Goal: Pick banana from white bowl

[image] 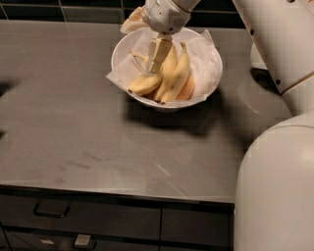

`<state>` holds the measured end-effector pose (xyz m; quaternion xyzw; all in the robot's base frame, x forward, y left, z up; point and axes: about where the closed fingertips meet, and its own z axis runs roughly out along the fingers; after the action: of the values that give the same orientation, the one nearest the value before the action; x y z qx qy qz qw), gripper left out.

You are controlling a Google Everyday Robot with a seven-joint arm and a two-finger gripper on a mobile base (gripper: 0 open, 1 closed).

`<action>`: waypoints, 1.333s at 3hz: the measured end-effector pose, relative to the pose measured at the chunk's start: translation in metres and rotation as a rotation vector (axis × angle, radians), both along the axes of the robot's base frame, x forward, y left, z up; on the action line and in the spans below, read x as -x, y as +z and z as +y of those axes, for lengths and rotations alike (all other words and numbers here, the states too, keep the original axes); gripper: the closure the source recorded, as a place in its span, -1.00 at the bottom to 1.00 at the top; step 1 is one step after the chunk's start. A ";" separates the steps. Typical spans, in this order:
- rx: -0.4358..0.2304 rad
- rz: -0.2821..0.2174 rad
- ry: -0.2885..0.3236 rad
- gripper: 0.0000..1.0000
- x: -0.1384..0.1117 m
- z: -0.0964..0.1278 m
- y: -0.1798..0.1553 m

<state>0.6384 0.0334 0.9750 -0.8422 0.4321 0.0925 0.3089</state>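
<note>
The white bowl with a crumpled paper liner stands at the back middle of the dark counter. It holds yellow bananas, a shorter banana at the front left, and an orange piece. My gripper reaches down from above into the left half of the bowl. Its tip is among the bananas, just above the short front-left one. Its wrist hangs over the bowl's far rim.
The dark grey counter runs to a front edge with drawers below. My white arm and body fill the right side. A sliver of another white object shows behind the arm at the right.
</note>
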 end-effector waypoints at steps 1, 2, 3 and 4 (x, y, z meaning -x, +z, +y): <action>-0.012 0.045 0.022 -0.76 0.000 0.012 -0.021; -0.009 0.100 0.033 -0.74 0.005 0.014 -0.041; -0.001 0.130 0.026 -0.74 0.009 0.012 -0.054; 0.002 0.148 0.018 -0.74 0.013 0.011 -0.064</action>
<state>0.6254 0.0441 0.9115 -0.8373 0.4461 0.1569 0.2743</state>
